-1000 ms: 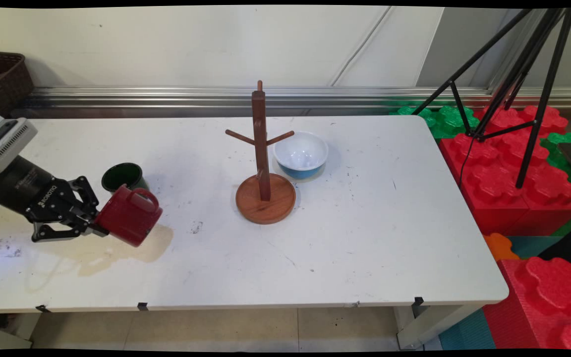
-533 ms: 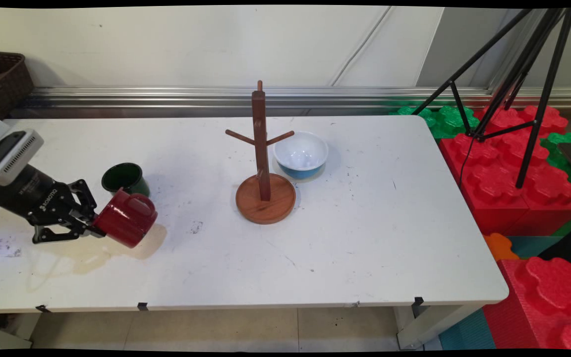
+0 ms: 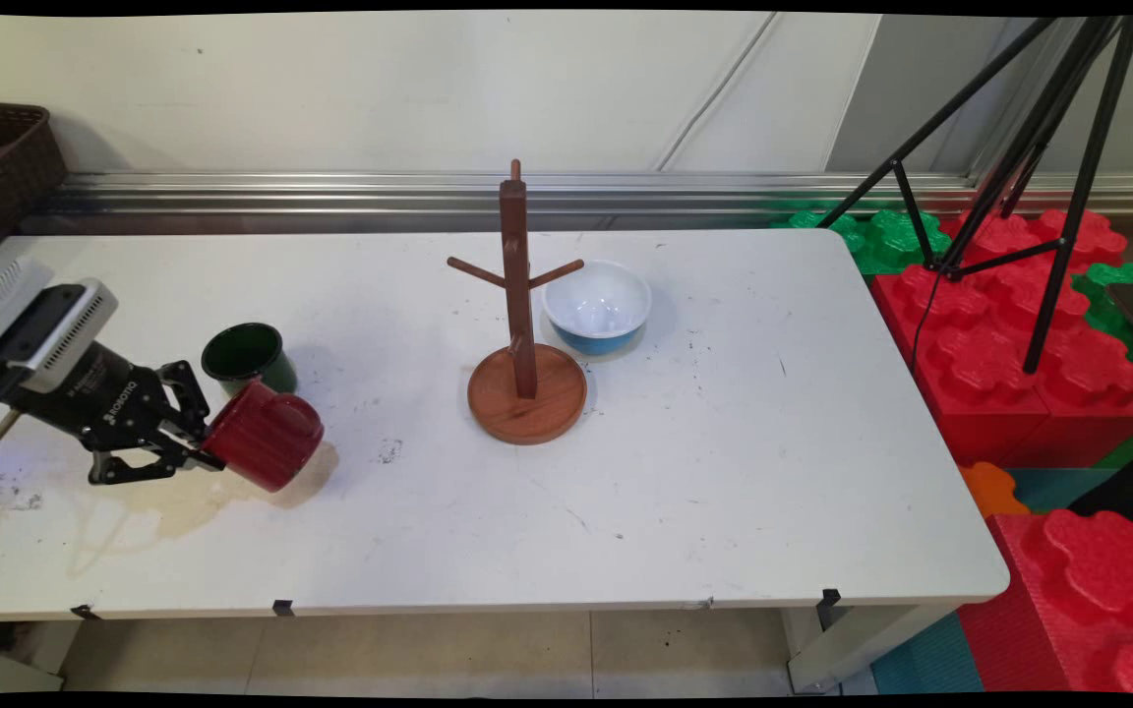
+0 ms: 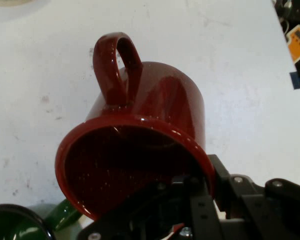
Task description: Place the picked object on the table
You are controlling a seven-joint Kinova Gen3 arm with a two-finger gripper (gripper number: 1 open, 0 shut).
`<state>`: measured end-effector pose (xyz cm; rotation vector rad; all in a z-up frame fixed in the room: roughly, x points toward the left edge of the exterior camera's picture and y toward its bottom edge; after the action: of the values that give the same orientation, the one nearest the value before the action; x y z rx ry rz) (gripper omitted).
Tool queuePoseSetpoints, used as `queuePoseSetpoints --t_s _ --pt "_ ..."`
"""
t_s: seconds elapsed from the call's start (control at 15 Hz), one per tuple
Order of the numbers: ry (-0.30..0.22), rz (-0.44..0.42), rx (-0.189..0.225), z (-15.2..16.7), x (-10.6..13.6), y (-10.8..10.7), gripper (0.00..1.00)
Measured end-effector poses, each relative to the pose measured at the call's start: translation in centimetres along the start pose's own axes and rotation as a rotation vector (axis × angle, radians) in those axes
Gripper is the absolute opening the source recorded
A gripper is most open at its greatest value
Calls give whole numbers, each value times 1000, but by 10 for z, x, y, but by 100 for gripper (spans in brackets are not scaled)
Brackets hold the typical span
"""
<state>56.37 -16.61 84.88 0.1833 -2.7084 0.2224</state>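
Near the table's (image 3: 626, 511) left edge, a red mug (image 3: 267, 447) is held by its rim in the closed hand (image 3: 195, 450). It is tipped sideways, bottom pointing away toward the wooden mug tree (image 3: 524, 324); a green cup (image 3: 247, 356) stands just behind.

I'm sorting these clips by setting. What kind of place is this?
Probably a robotics lab rather than a kitchen: a gripper holds a red mug over a stained white table, beside a black tripod and big foam blocks.
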Motion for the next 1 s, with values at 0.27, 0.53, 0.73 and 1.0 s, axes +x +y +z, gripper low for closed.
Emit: queuePoseSetpoints --t_s 0.27,0.53,0.73,1.0 --pt "-24 42 10 4 2 0 0" --pt "-49 78 18 3 1 1 0" --pt "-72 104 17 1 -3 4 0" --pt "-94 127 14 2 -7 8 0"
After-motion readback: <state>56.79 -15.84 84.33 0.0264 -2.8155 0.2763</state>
